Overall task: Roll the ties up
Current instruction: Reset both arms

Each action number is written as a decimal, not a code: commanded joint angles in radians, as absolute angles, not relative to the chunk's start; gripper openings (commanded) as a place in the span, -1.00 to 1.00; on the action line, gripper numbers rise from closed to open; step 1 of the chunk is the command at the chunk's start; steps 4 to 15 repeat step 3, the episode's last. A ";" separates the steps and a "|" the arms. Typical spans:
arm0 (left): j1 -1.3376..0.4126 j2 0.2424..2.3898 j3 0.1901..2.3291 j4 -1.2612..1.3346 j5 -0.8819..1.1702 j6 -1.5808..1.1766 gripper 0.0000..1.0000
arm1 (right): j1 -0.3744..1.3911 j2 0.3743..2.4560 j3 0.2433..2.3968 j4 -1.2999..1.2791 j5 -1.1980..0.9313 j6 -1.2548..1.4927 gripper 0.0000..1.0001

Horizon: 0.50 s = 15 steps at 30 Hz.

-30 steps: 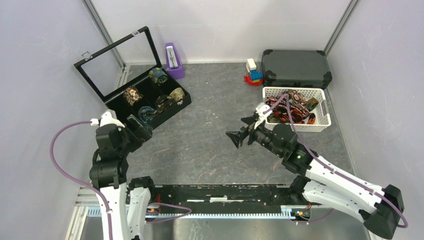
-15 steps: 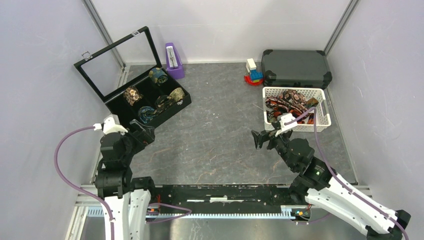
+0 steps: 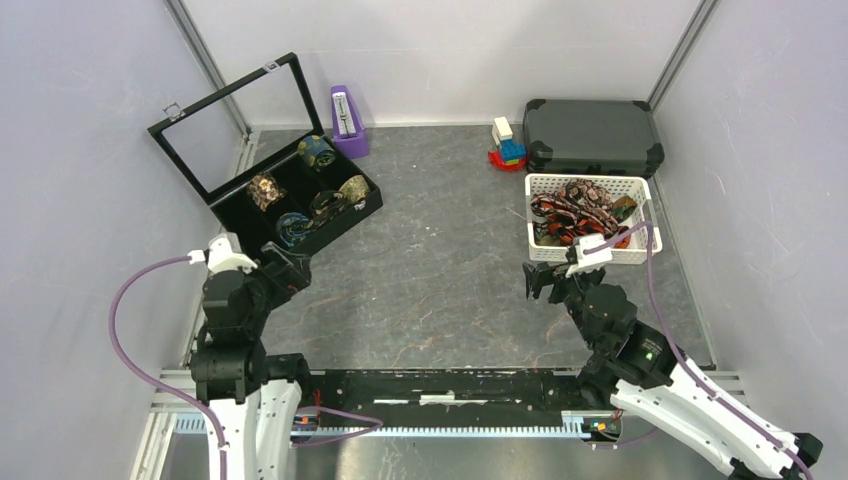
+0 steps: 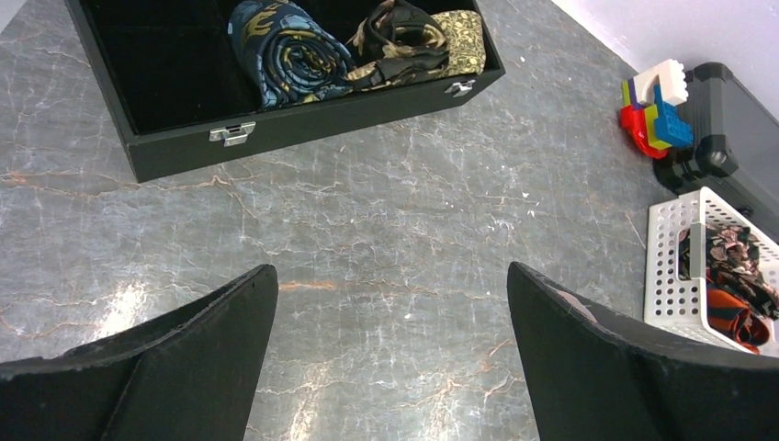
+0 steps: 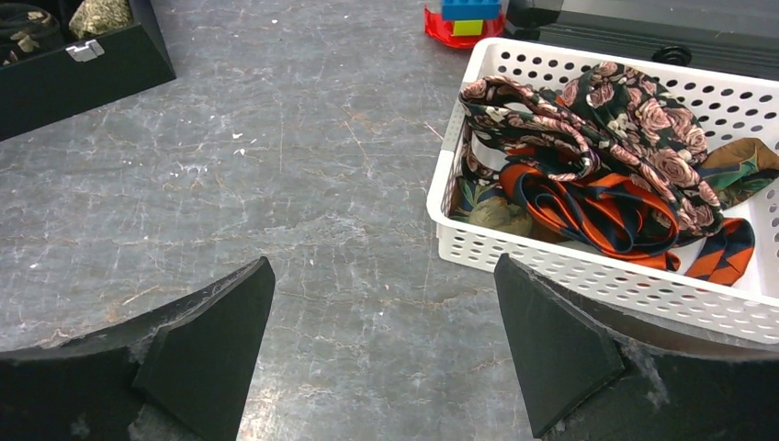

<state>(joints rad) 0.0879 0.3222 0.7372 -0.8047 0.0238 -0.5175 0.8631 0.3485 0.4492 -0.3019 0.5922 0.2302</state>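
Note:
Loose ties (image 3: 580, 212) lie tangled in a white basket (image 3: 590, 258) at the right; the right wrist view shows a rose-patterned tie (image 5: 634, 115) over an orange and navy striped one (image 5: 606, 211). Several rolled ties (image 3: 310, 200) sit in a black box (image 3: 340, 225) at the left, among them a navy paisley coil (image 4: 287, 50). My left gripper (image 3: 288, 268) (image 4: 390, 276) hangs open and empty over bare table just in front of the box. My right gripper (image 3: 540, 283) (image 5: 381, 266) is open and empty beside the basket's (image 5: 551, 266) near left corner.
A purple metronome (image 3: 347, 120), toy blocks (image 3: 508, 145) and a dark hard case (image 3: 592, 135) stand along the back wall. The black box's glass lid (image 3: 225, 125) stands raised. Grey walls close in both sides.
My right arm has drawn back from the middle of the table toward its base, ending by the basket's front. The left arm pulled back slightly. Both grippers stayed open.

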 commanded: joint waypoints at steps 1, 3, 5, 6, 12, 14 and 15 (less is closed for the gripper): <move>0.080 0.322 0.732 -0.762 0.007 -0.516 1.00 | 0.863 0.383 0.496 -0.320 0.610 0.237 0.96; 0.078 0.323 0.732 -0.763 0.009 -0.517 1.00 | 0.862 0.388 0.491 -0.311 0.618 0.238 0.96; 0.078 0.323 0.732 -0.763 0.009 -0.517 1.00 | 0.862 0.388 0.491 -0.311 0.618 0.238 0.96; 0.078 0.323 0.732 -0.763 0.009 -0.517 1.00 | 0.862 0.388 0.491 -0.311 0.618 0.238 0.96; 0.078 0.323 0.732 -0.763 0.009 -0.517 1.00 | 0.862 0.388 0.491 -0.311 0.618 0.238 0.96; 0.078 0.323 0.732 -0.763 0.009 -0.517 1.00 | 0.862 0.388 0.491 -0.311 0.618 0.238 0.96; 0.078 0.323 0.732 -0.763 0.009 -0.517 1.00 | 0.862 0.388 0.491 -0.311 0.618 0.238 0.96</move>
